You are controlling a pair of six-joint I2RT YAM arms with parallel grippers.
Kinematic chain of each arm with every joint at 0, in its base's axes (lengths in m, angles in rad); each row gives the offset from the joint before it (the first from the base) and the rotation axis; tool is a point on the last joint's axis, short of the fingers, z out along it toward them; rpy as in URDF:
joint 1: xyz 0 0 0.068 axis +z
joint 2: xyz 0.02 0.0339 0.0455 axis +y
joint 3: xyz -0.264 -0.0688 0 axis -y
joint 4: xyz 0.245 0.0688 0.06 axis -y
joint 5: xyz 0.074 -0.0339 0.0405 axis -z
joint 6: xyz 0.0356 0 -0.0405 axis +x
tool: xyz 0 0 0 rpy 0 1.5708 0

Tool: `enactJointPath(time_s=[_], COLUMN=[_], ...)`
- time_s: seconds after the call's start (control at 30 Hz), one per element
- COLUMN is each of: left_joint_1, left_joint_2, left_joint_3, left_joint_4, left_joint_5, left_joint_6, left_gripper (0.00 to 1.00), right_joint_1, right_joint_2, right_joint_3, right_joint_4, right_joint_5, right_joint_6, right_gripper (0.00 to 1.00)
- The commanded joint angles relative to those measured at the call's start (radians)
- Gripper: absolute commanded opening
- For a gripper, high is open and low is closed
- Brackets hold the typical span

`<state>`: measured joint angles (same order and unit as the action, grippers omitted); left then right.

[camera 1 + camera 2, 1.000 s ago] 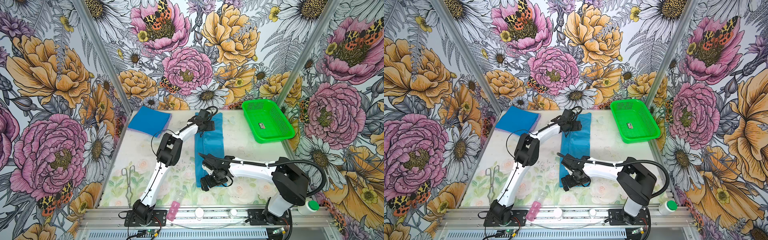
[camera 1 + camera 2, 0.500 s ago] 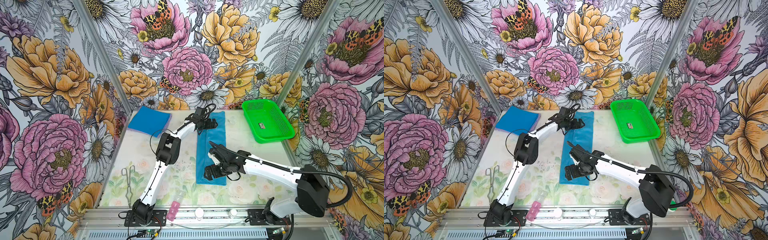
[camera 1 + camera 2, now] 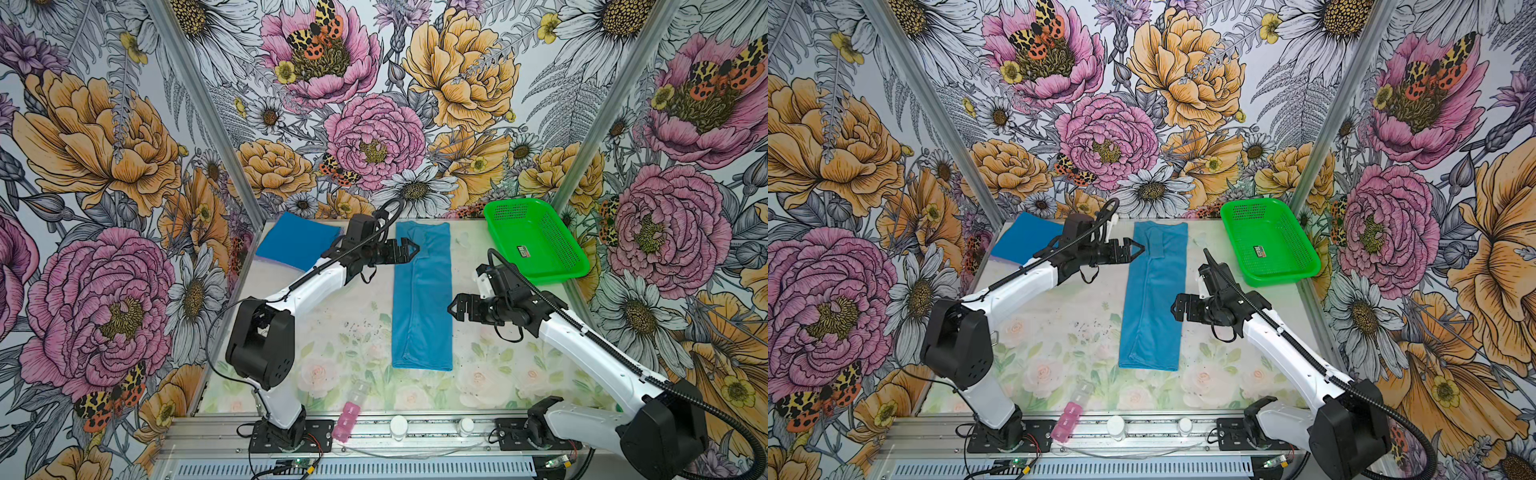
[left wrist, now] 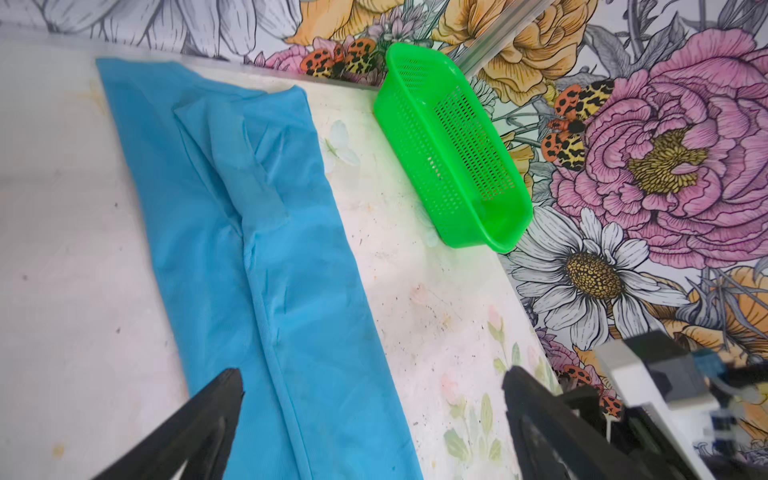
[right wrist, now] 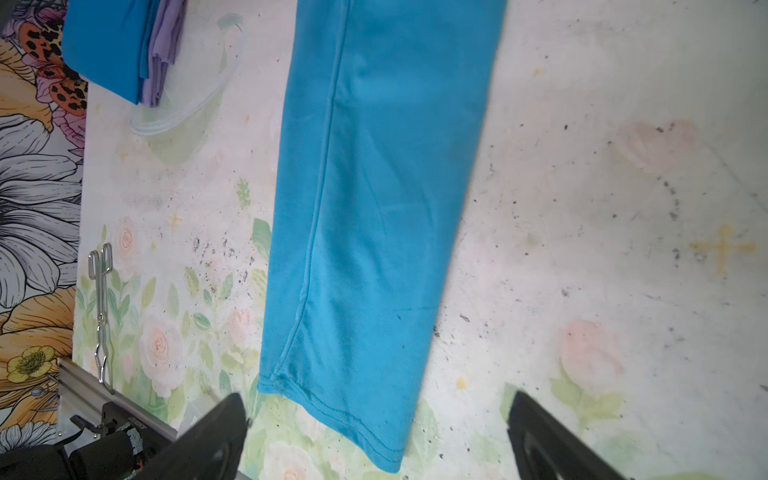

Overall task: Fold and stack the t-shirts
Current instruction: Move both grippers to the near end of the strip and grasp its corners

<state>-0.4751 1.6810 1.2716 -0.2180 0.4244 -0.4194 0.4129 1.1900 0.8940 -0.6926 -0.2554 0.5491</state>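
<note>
Teal t-shirt point(image 3: 422, 295): long strip mid-table, sleeves tucked in, likely ready for crosswise folding. Left gripper point(image 3: 409, 251) spread over its far-left edge and right gripper point(image 3: 454, 309) spread beside its right edge, both empty. Folded stack point(image 3: 297, 243) waits far left.

Matt cloth t-shirt point(image 3: 422, 299), glossy plastic basket point(image 3: 540, 274)

Between left pincer point(image 3: 413, 250) and right pincer point(image 3: 454, 308), both black: shirt point(image 3: 422, 299) plain teal-blue. Stack point(image 3: 297, 245) behind left pincer: deeper blue over lavender. Basket point(image 3: 536, 245) beyond right pincer: bright green mesh. Table point(image 3: 332, 332): pale rose-and-leaf print. Walls point(image 3: 374, 137): pink, orange, white flowers, spotted orange moths.
</note>
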Motion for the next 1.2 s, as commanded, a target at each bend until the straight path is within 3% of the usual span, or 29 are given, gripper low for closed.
enactJointPath(time_s=[0.0,0.17,0.33,0.63,0.73,0.9,1.1,1.17], left_joint_1=[-0.042,-0.128,-0.215,-0.344,-0.359,-0.374,-0.382,-0.383], left_joint_2=[-0.067,-0.222,-0.300,-0.224,-0.200,-0.181,-0.182,-0.193], left_joint_3=[-0.206,-0.461,-0.619,-0.676,-0.673,-0.677,-0.690,-0.696], left_joint_4=[-0.008,-0.008,-0.017,0.035,0.044,0.035,0.025,0.025], left_joint_5=[-0.058,-0.114,-0.162,-0.202,-0.211,-0.227,-0.220,-0.216], left_joint_6=[-0.014,-0.074,-0.144,-0.204,-0.214,-0.228,-0.231,-0.228], left_gripper=[0.99,0.97,0.81,0.55,0.52,0.28,0.26,0.34], right_joint_1=[-0.011,0.000,0.069,0.196,0.205,0.231,0.259,0.263], right_joint_2=[-0.031,-0.020,-0.026,0.020,0.028,0.063,0.095,0.097], right_joint_3=[-0.038,-0.120,-0.201,-0.280,-0.295,-0.315,-0.321,-0.324], right_joint_4=[-0.002,0.000,0.025,0.152,0.182,0.218,0.238,0.240], right_joint_5=[-0.045,-0.081,-0.075,-0.044,-0.049,-0.048,-0.038,-0.038], right_joint_6=[-0.051,-0.072,-0.046,0.049,0.063,0.080,0.095,0.100], right_gripper=[0.97,0.89,0.77,0.59,0.57,0.55,0.47,0.44])
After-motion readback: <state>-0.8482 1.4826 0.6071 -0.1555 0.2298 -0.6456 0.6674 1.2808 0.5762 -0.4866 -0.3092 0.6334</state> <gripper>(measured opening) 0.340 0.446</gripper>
